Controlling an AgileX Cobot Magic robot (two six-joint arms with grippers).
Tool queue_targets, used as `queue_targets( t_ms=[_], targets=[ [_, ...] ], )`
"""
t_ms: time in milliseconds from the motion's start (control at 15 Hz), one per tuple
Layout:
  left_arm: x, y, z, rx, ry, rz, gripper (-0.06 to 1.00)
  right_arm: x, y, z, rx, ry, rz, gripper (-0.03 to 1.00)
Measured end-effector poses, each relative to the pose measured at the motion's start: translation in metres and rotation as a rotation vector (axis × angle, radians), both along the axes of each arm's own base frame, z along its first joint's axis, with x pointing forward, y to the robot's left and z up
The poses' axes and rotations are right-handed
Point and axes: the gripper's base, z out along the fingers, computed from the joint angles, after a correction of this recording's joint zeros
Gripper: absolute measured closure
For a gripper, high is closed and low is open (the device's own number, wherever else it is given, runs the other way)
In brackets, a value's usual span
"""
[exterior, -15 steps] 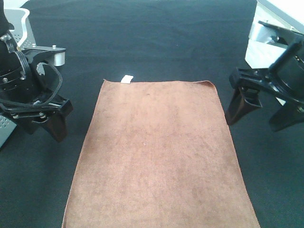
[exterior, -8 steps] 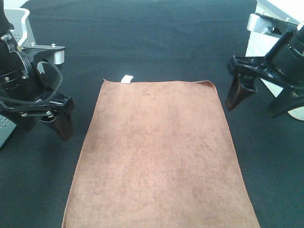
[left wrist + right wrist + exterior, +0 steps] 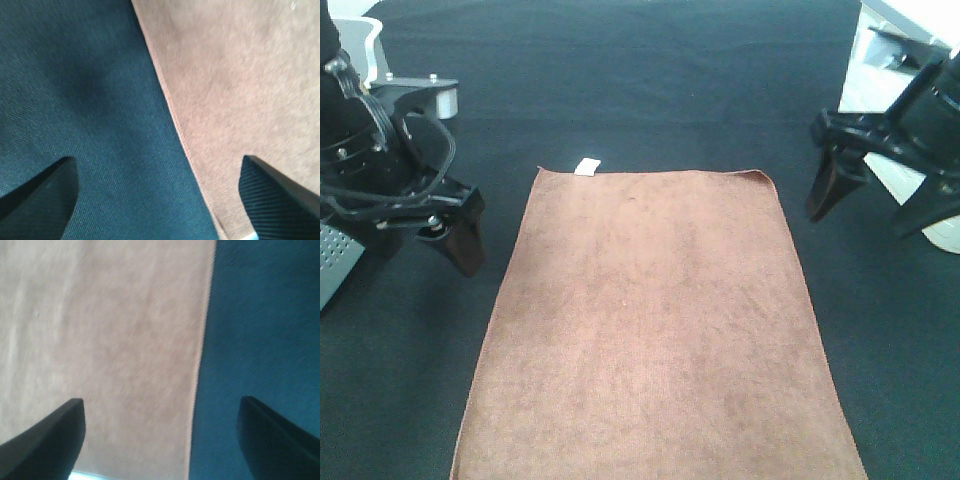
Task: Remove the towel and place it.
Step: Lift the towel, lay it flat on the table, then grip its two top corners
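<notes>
One dark desk point(image 3: 650, 80) carries one brown towel point(image 3: 655, 330), spread flat at its centre. Two tools, the left tool point(image 3: 156, 159) and the right tool point(image 3: 872, 212), gape wide and hold nothing, one beside each long edge and seemingly clear of the cloth. One white tag point(image 3: 587, 166) marks the far short edge.

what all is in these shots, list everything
towel: 1, brown, lying flat mid-table, running out of the near edge of view
tag: 1, white, on the towel's far short edge
basket: 1, grey perforated, left edge, mostly hidden by the left arm
table cover: 1, black cloth, under everything
left gripper: 1, black, open, empty, above the towel's left long edge
right gripper: 1, black, open, empty, above the towel's right long edge
</notes>
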Motion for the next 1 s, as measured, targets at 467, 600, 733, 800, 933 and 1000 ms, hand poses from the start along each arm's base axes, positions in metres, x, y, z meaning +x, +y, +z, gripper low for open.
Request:
queue_targets(
  t_ms=[467,600,733,800,933,1000],
  targets=[
    [0.005,-0.003,0.013,-0.015,0.0,0.024,0.13,0.006,-0.004,0.006,0.003,0.018,0.026,0.21],
    [0.008,-0.003,0.014,-0.025,-0.033,0.032,0.13,0.006,-0.005,0.006,-0.005,0.017,0.054,0.21],
    [0.01,-0.003,0.015,-0.027,-0.052,0.034,0.13,0.008,-0.005,0.008,-0.01,-0.003,0.054,0.21],
    [0.01,-0.003,0.015,-0.024,-0.055,0.039,0.13,0.012,-0.004,0.012,-0.008,-0.019,0.054,0.21],
    [0.011,-0.002,0.015,-0.012,-0.056,0.057,0.13,0.024,-0.002,0.018,-0.005,-0.02,0.061,0.21],
    [0.014,0.0,0.013,-0.009,-0.051,0.072,0.13,0.033,-0.001,0.019,-0.007,-0.013,0.066,0.21]
  ],
)
